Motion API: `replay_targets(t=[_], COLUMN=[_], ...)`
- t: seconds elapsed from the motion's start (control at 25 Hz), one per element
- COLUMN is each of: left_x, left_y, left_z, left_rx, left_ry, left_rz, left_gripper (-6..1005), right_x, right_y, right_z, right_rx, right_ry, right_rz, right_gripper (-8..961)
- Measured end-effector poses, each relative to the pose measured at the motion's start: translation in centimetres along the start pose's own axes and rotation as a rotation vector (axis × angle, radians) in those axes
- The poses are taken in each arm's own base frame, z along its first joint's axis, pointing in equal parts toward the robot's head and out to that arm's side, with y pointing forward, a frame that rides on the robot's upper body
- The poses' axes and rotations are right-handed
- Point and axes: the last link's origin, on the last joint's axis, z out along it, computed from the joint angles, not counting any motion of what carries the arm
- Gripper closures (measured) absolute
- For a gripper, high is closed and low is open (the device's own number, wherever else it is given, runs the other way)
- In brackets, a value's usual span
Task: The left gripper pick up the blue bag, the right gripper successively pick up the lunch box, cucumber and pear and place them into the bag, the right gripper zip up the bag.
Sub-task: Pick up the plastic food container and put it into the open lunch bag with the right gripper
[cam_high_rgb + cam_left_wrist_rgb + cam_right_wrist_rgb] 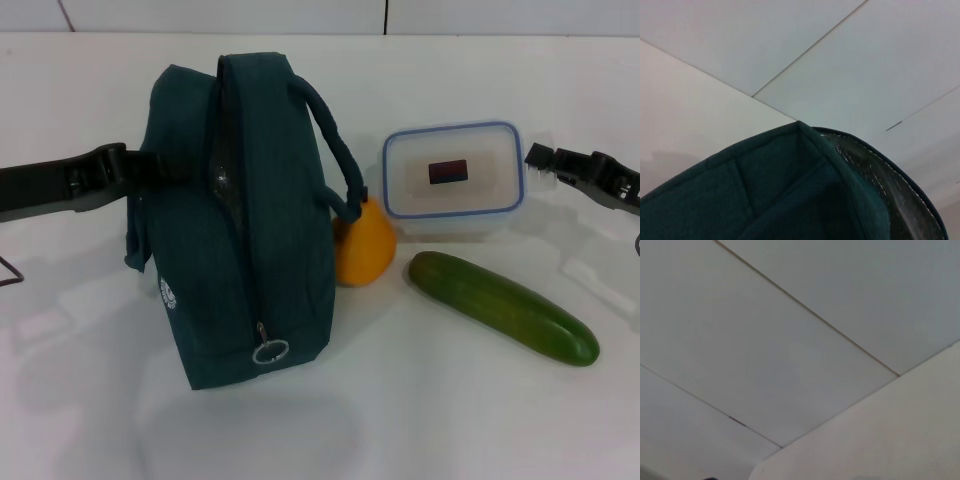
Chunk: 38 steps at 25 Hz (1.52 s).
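Left claw [150,168] at blue bag [240,230] edge

Blue bag [240,200] matt woven cloth w/ crinkly foil lining; lunch box [455,175] clear glossy plastic; cucumber [503,306] smooth, shiny.

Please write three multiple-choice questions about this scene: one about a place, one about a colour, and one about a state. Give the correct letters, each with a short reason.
1. Where does the pear lie?
A. Between the blue bag and the cucumber
B. On top of the lunch box
C. Inside the blue bag

2. What colour is the rim of the lunch box lid?
A. Red
B. Blue
C. Green

3. What is the state of the lunch box?
A. Lid on, resting on the table
B. Lid off, resting on the table
C. Lifted by the right gripper

Answers:
1 A: the pear lies on the table, against the bag's side, with the cucumber on its other side.
2 B: a blue band runs around the clear lid.
3 A: the lid covers the box, and the right gripper is just beside it.
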Motion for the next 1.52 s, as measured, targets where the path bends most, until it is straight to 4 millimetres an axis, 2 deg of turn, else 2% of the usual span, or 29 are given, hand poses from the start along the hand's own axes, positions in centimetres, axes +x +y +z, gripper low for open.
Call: replay_targets(t=[0.16, 0.56, 1.12, 1.28, 1.52], left_x=[0.0, 0.2, 0.6, 0.6, 0.5], left_y=[0.0, 0.1, 0.7, 0.9, 1.0], left_z=[0.0, -0.1, -0.1, -0.2, -0.1], left_rx=[0.001, -0.009, -0.05, -0.064, -0.071], left_ry=[0.002, 0.011, 0.035, 0.044, 0.033], left_rz=[0.0, -0.001, 0.0, -0.004, -0.001], left_gripper=[955, 955, 955, 955, 955], right_x=[-0.3, -0.8, -1.2, -1.3, -2.0], right_y=[0.1, 0.1, -0.3, 0.0, 1.7], right_z=[0.0, -1.2, -5.1, -5.9, -6.1], right_rx=[-0.007, -0.036, -0.097, -0.136, -0.268], right_ry=[-0.024, -0.102, -0.286, -0.327, -0.367], right_rz=[0.007, 0.057, 0.191, 0.222, 0.263], right_gripper=[843, 857, 857, 857, 857])
